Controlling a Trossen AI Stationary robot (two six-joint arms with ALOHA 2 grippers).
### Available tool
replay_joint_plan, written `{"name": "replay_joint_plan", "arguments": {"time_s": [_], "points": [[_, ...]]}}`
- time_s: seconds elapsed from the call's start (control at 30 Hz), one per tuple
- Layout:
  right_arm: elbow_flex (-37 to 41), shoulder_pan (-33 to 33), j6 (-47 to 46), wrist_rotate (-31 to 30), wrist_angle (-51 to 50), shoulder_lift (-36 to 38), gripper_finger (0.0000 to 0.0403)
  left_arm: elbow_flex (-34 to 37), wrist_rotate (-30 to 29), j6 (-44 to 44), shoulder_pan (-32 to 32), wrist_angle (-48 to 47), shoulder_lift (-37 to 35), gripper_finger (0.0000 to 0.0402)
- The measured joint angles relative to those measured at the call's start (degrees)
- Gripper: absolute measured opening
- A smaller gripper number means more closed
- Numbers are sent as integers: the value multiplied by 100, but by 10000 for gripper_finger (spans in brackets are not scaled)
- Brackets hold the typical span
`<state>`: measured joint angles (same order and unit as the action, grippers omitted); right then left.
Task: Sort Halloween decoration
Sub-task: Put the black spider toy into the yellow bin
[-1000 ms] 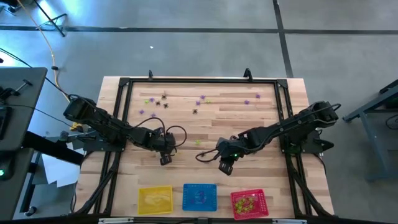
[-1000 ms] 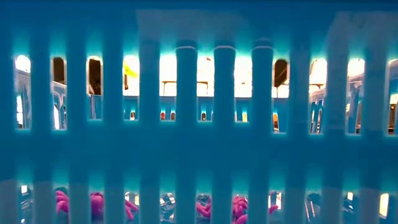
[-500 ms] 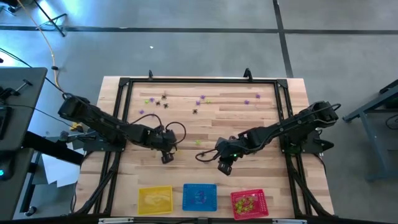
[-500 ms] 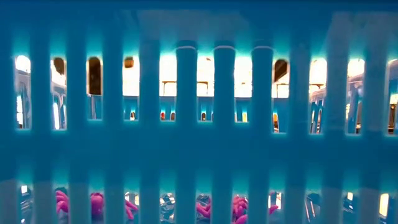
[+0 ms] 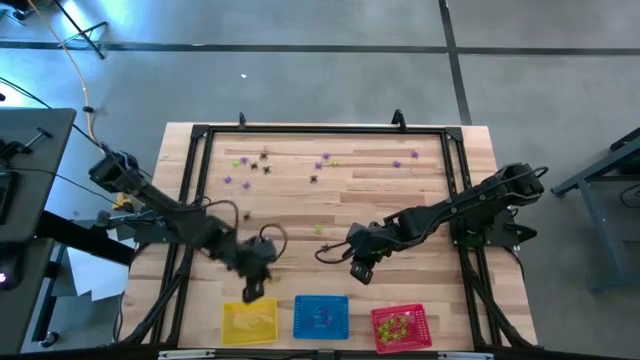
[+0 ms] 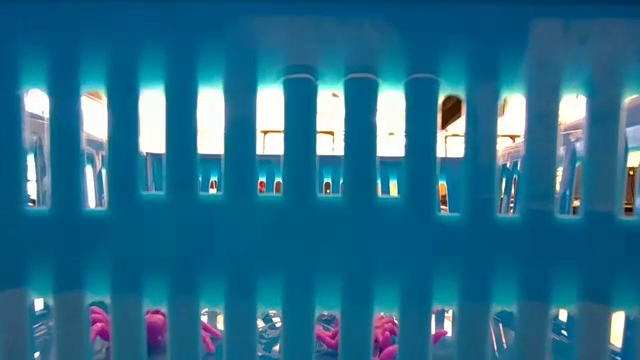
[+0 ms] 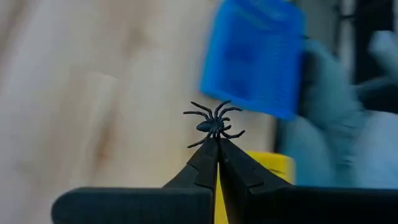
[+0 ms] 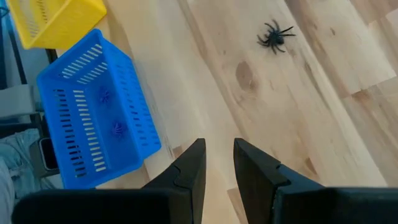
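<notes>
- The wooden table carries three baskets along its near edge: the yellow basket, the blue basket and the red basket, which holds yellow-green pieces.
- Loose Halloween decoration lies scattered across the far half of the table, well apart from the baskets.
- The left arm reaches in low from the table's left side, elbow out, wrist angled down toward the near edge, and the left gripper sits just beside the far rim of the yellow basket.
- The left wrist view settles the grip: the left gripper's fingers are pressed together on a black spider, pinched by its underside, legs splayed free above the tips.
- To do this well, I'd judge it should carry fully over the basket's middle before parting the fingers, and stay low, since so light a piece could bounce off the mesh wall.
- The right arm stretches in from the right side; the right gripper hovers over bare wood mid-table, fingers slightly apart with nothing between them.
- The right wrist view shows another black spider on the wood ahead of it.
</notes>
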<state>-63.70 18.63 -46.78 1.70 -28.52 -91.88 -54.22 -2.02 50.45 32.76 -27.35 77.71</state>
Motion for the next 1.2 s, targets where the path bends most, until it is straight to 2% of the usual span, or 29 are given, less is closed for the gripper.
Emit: {"name": "replay_joint_plan", "arguments": {"time_s": [0.27,0.4,0.5,0.8,1.03,1.2], "points": [[0,241,-247,-82,14,0,79,-397,85,1746,1291,27,-7,0],[0,408,-528,-457,14,0,79,-399,243,2106,1680,-208,20,0],[0,522,-744,-622,16,0,79,-349,54,2323,1814,-611,157,0],[0,817,-1476,-961,17,0,79,-207,47,2094,1988,-630,849,6],[0,948,-1460,-1039,14,0,79,-207,691,1608,1962,-418,1191,48],[0,946,-1321,-1050,12,0,79,-208,750,1556,1732,-414,1111,71]]}}
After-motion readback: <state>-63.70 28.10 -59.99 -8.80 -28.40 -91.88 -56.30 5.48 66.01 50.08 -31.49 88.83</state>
